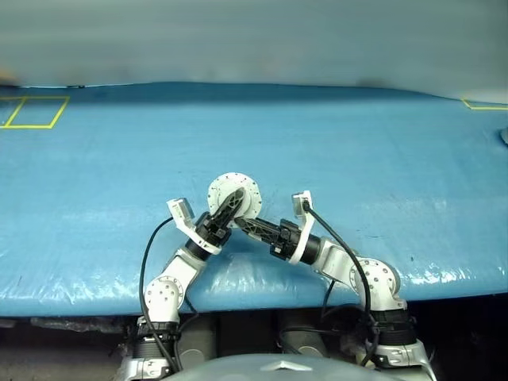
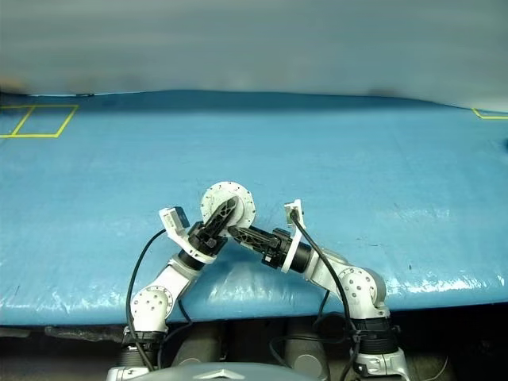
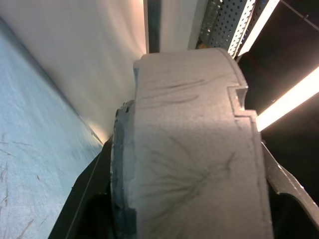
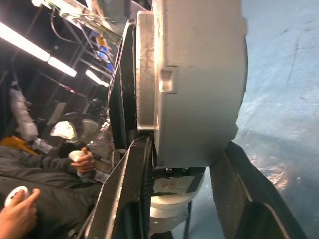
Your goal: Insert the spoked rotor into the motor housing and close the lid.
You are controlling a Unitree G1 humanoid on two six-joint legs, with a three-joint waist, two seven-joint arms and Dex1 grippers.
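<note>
The round grey motor housing [image 1: 235,193] was up in the air between the two claws, lying roughly flat over the blue tabletop [image 1: 381,159]; its flat, round face looked toward the camera on the head, so its short middle line ran roughly up and down.

The left claw [image 1: 232,204] reached up and to the right, and its fingers sat on both sides of the housing's thick wall; in the left wrist view the grey wall [image 3: 194,149] filled the space between the two black fingers, so this claw was about half open and seemed to have hold of the housing.

The right claw [image 1: 244,225] came in from the other side, pointing left and nearly flat; in its wrist view the housing's side [image 4: 199,84] stood right between its fingers, with the lid [image 4: 144,74] pressed flat against it like a thinner disc; it looked like it was pinching too, but I cannot tell for sure.

The spoked rotor was probably inside already; the lid looked closed or almost closed.

Both claws were equally near, one on each side; the next squeeze would have to push along that short middle line.
</note>
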